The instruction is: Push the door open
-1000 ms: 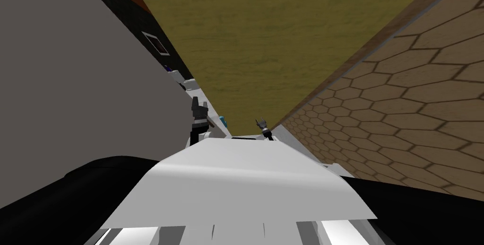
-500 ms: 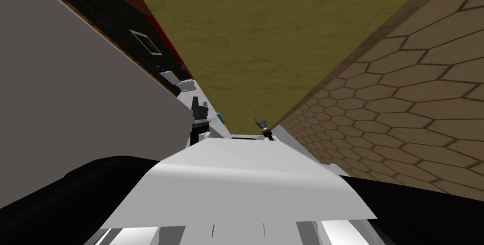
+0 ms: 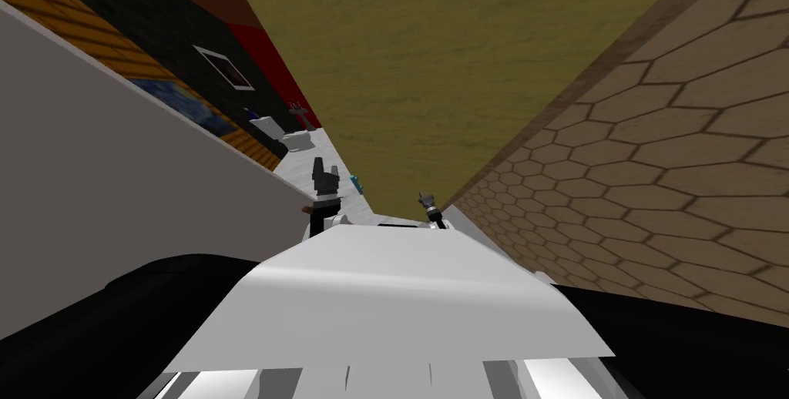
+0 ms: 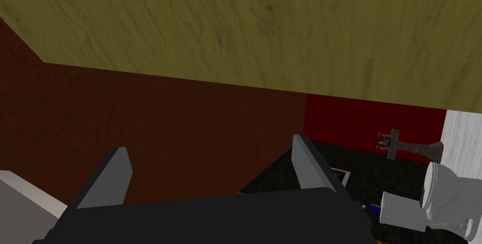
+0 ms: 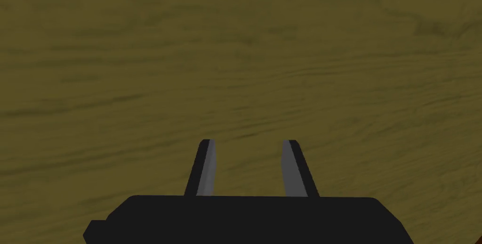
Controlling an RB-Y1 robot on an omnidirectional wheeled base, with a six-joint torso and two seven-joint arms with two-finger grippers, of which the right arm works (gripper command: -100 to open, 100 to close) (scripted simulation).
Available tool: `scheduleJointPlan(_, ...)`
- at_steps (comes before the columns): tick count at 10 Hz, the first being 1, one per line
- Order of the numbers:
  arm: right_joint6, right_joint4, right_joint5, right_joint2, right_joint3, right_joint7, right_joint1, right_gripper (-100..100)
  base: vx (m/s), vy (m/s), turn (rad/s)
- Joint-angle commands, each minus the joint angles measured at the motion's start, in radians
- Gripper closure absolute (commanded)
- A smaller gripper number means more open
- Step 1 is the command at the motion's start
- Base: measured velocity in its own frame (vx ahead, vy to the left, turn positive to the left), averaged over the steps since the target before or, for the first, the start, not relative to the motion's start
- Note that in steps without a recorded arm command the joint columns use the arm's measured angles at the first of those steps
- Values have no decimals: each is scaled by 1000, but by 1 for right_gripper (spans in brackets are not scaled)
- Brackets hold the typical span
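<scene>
The door point(image 3: 462, 48) is a broad grey panel on my left, standing ajar with a gap along its right edge. My right gripper point(image 3: 424, 199) is in front of the olive-yellow wall. In the right wrist view the right gripper point(image 5: 248, 141) is open with nothing between its fingers, pointing at the olive-yellow wall close up. My left gripper point(image 3: 325, 169) reaches into the gap. In the left wrist view the left gripper point(image 4: 209, 142) is open and empty, with the door point(image 4: 235, 20) beside it and a dark brown wall beyond.
The grey door stands close on my left and a hexagon-patterned wall point(image 3: 678, 171) close on my right. Through the gap stand a white toilet point(image 3: 297, 140) point(image 4: 447, 199), a sink point(image 3: 302, 113) point(image 4: 409, 147), a framed picture point(image 3: 223, 67) and a small teal object point(image 3: 356, 182).
The gap between the grey door and the olive-yellow wall has widened, showing more of the room: an orange brick strip, a blue patch and the sink. Both grippers hold their places.
</scene>
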Motion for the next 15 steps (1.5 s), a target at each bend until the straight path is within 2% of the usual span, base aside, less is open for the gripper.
scheduleJointPlan(1,5,23,-12,-3,-29,24,-24,-100,105,-66,-138)
scheduleJointPlan(4,9,40,-19,8,-44,48,-40,-100,53,-20,-90)
scheduleJointPlan(6,14,59,-26,25,-62,76,-58,-100,-35,37,-87)
scheduleJointPlan(10,20,88,-38,60,-89,117,-85,-100,-146,110,-33)
scheduleJointPlan(15,25,109,-46,95,-108,147,-104,-100,-186,102,25)
